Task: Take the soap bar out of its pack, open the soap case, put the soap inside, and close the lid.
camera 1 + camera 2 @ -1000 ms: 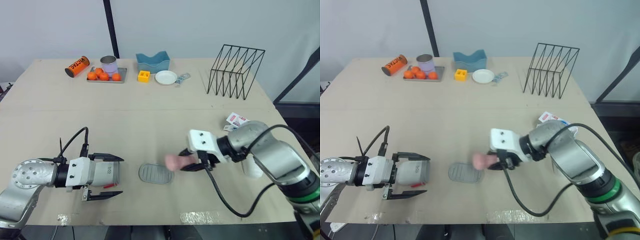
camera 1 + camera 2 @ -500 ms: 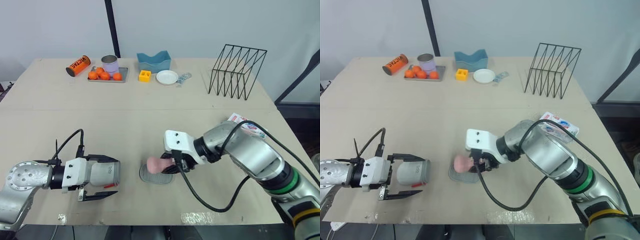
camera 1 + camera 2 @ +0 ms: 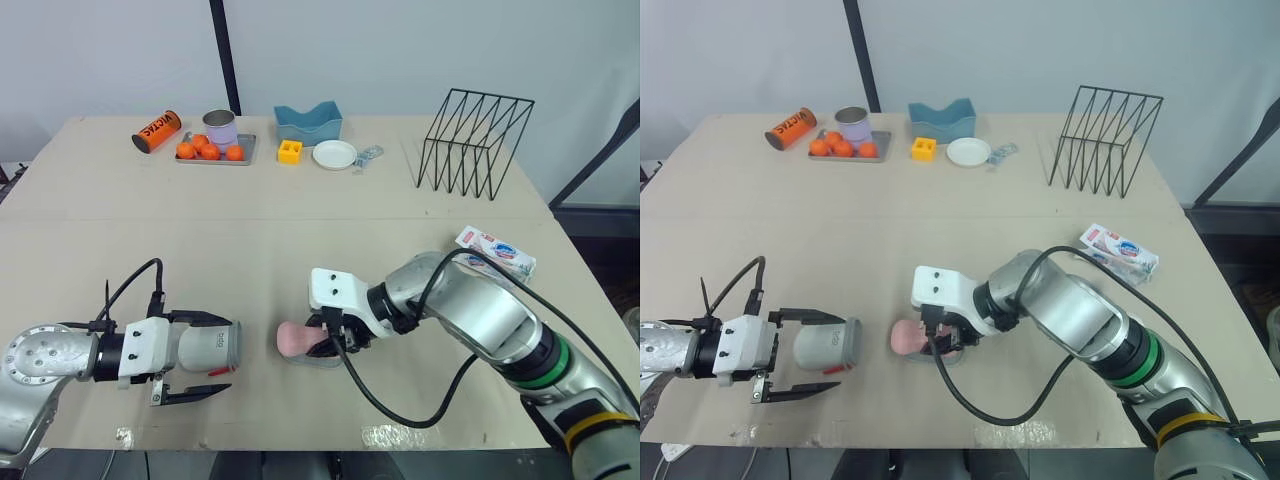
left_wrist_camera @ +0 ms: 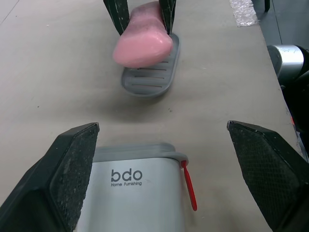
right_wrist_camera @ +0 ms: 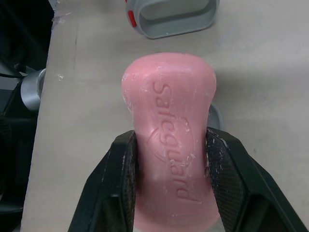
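Note:
My right gripper (image 3: 325, 336) is shut on the pink soap bar (image 3: 293, 338), its fingers (image 5: 118, 183) pressing both of the bar's long sides. The soap hangs just over the left end of a grey slotted tray (image 4: 150, 72) lying flat on the table. To the left lies the grey-and-white soap case (image 3: 200, 347) on its side, marked "bdo", with a red clasp. My left gripper (image 3: 230, 355) is open, one finger on each side of the case and apart from it. The soap pack (image 3: 495, 250) lies near the table's right edge.
Along the far edge stand a black wire rack (image 3: 475, 140), a white dish (image 3: 333, 154), a yellow block (image 3: 289, 151), a blue holder (image 3: 307, 122), a tray of oranges (image 3: 208, 152) with a cup, and an orange can (image 3: 156, 131). Tape (image 3: 395, 435) marks the front edge.
My right gripper has carried the soap leftward, from right of the grey tray to over its left end. The soap pack has come into view behind the arm. The left gripper has barely moved.

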Motion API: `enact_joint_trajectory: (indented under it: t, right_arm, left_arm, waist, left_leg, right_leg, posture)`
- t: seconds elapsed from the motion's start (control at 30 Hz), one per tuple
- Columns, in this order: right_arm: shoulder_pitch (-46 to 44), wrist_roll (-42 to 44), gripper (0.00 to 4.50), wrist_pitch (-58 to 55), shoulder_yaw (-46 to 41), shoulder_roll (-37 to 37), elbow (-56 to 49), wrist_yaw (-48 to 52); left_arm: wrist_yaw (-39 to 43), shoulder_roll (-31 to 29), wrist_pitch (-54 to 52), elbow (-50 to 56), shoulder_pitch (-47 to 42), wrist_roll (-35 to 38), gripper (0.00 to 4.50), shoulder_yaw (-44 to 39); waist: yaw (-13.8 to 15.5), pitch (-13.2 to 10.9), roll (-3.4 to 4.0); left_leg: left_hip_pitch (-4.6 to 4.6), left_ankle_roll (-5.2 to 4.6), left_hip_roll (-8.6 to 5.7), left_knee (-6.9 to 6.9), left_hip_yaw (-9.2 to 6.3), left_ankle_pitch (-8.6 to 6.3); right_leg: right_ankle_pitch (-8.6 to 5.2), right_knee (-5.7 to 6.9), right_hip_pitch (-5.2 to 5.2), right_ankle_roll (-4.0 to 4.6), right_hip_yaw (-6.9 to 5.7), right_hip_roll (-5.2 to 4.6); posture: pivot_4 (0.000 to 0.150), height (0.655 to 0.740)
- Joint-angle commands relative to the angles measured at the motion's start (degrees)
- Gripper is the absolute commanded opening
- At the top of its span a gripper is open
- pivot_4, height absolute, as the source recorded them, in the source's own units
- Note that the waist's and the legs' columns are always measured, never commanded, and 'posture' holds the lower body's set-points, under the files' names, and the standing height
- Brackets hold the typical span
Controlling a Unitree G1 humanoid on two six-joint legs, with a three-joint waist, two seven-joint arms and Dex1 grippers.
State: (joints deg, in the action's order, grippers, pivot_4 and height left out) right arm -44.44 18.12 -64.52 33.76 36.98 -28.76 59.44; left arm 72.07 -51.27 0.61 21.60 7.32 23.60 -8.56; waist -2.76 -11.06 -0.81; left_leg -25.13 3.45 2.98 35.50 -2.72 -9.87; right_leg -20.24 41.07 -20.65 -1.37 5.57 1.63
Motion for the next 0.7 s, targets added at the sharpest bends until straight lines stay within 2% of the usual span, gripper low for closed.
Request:
enact_joint_trajectory:
  t: [0.03,0.33,0.43,0.47,0.5,0.53,0.6,0.7]
  right_arm:
    - [0.42,0.7,1.79,0.25,0.53,-0.54,-0.15,-0.91]
    - [1.2,0.52,1.79,0.81,2.26,-2.44,2.49,-2.74]
    - [1.13,0.72,2.71,1.15,2.08,-2.66,2.83,-2.8]
    - [1.04,0.87,2.89,1.17,1.92,-2.74,2.81,-2.77]
    - [0.96,0.84,3.61,1.4,1.82,-2.81,2.84,-2.86]
    - [0.89,0.91,3.77,1.53,1.62,-2.89,2.8,-2.92]
    - [0.68,1.15,4.43,1.59,1.16,-3.08,2.78,-3.06]
    - [0.07,2.26,4.43,0.78,-0.4,-2.66,1.79,-2.92]
  left_arm:
    - [-0.14,-1.05,-0.46,2.51,0.2,1.2,4.5,-1.65]
    - [0.33,-1.7,-0.39,2.7,0.79,0.85,4.5,-2.42]
    - [0.32,-1.79,-0.27,2.65,0.83,0.73,4.5,-2.45]
    - [0.34,-1.82,-0.16,2.62,0.85,0.6,4.5,-2.46]
    - [0.37,-1.84,-0.06,2.5,0.82,0.47,4.5,-2.43]
    - [0.37,-1.83,0.06,2.4,0.77,0.33,4.5,-2.39]
    - [0.4,-1.76,0.62,1.85,0.5,-0.27,4.5,-1.97]
    - [0.5,-1.61,1.16,1.23,0.08,-0.84,4.5,-1.48]
  waist:
    - [0.0,0.0,0.0]
    - [-0.01,0.01,-0.01]
    - [-0.01,0.01,-0.01]
    - [-0.01,0.0,-0.01]
    - [-0.01,0.0,-0.01]
    - [-0.01,0.01,-0.01]
    - [-0.01,0.01,-0.01]
    - [0.0,0.01,-0.01]
  left_leg:
    - [0.0,0.0,0.0,0.0,0.0,0.0]
    - [-0.04,0.0,0.02,-0.02,0.06,0.0]
    - [-0.06,0.0,0.02,-0.02,0.07,0.0]
    - [-0.06,0.0,0.02,-0.02,0.07,0.0]
    - [-0.06,0.0,0.02,-0.02,0.07,0.0]
    - [-0.06,0.0,0.02,-0.03,0.07,0.0]
    - [-0.06,0.0,0.03,-0.03,0.07,0.0]
    - [-0.06,0.0,0.03,-0.03,0.07,0.0]
  right_leg:
    - [0.0,0.0,-0.01,0.0,0.0,0.0]
    - [0.01,0.02,-0.1,0.02,0.03,0.0]
    - [0.01,0.02,-0.13,0.03,0.03,0.0]
    - [0.01,0.02,-0.13,0.02,0.03,0.0]
    - [0.01,0.02,-0.13,0.02,0.03,0.0]
    - [0.01,0.02,-0.13,0.02,0.03,0.0]
    - [0.01,0.03,-0.14,0.03,0.03,0.01]
    - [0.02,0.03,-0.14,0.03,0.03,0.01]
  posture:
    - [0.15,0.74]
    - [0.15,0.74]
    - [0.15,0.74]
    - [0.15,0.74]
    - [0.15,0.74]
    - [0.15,0.74]
    - [0.15,0.74]
    - [0.15,0.74]
